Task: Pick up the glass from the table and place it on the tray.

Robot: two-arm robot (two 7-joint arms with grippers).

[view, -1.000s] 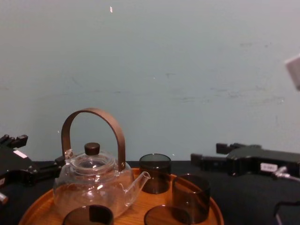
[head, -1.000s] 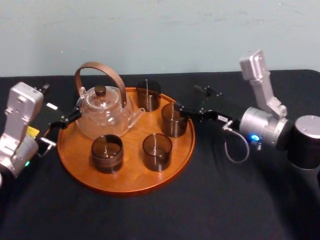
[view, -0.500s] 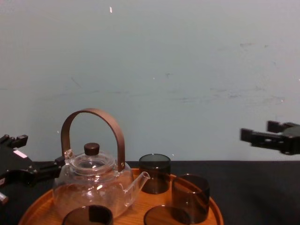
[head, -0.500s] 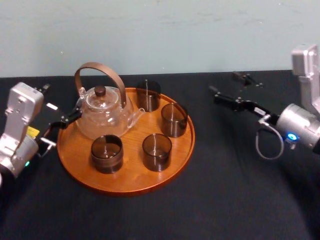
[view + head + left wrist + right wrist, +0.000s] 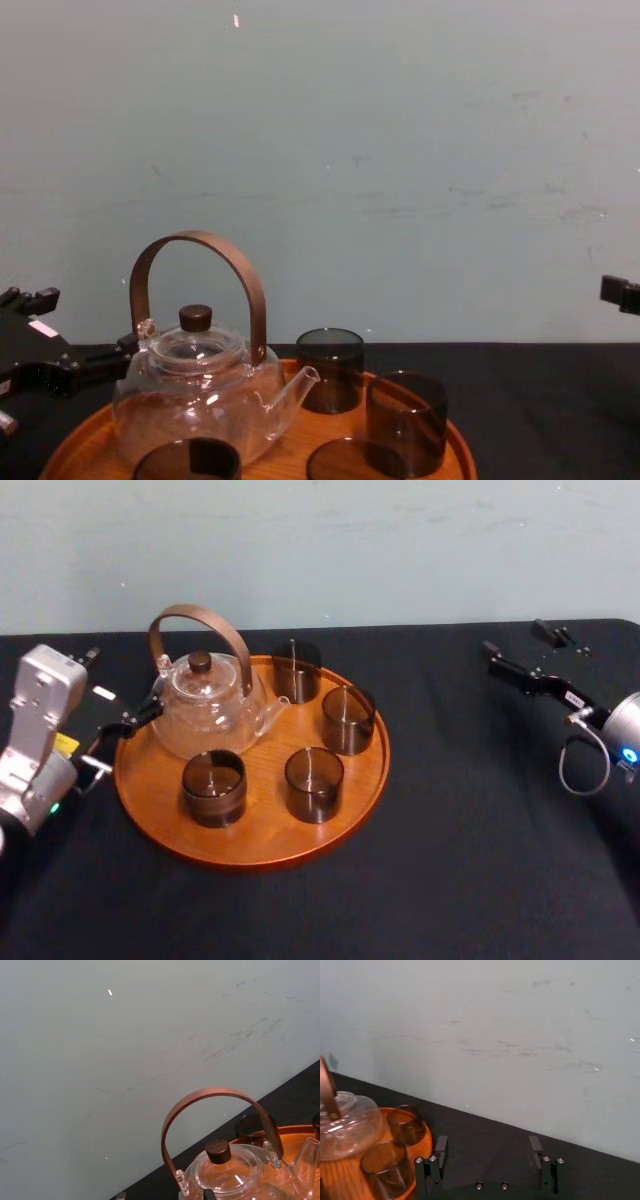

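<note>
Right gripper (image 5: 515, 638) is hanging over the table (image 5: 470, 860) at its far right, jaws spread wide and gripping nothing — well apart from the tray (image 5: 260, 845). That tray is lying left of centre, carrying a glass teapot (image 5: 205, 705) and four dark glasses (image 5: 314, 783), all standing upright. The glass (image 5: 348, 718) nearest that gripper is sitting at the tray's right side. Left gripper (image 5: 118, 685) is waiting just beside the tray's left rim — fingers parted, holding nothing.
</note>
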